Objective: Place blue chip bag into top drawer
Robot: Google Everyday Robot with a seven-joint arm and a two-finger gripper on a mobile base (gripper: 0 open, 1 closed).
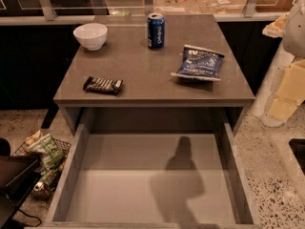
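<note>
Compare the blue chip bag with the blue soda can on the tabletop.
The blue chip bag lies flat; the soda can stands upright. The bag is crinkly, wider, white-edged; the can is a smooth cylinder. The bag sits right; the can farther back, centre. Both are dark blue, on the tabletop, outside the open top drawer. The gripper is in view at the right edge.

Arm [295, 32] — rounded off-white shell, smooth, at the far right edge; pale cream angular segments below. Gripper — open, at the right edge.
</note>
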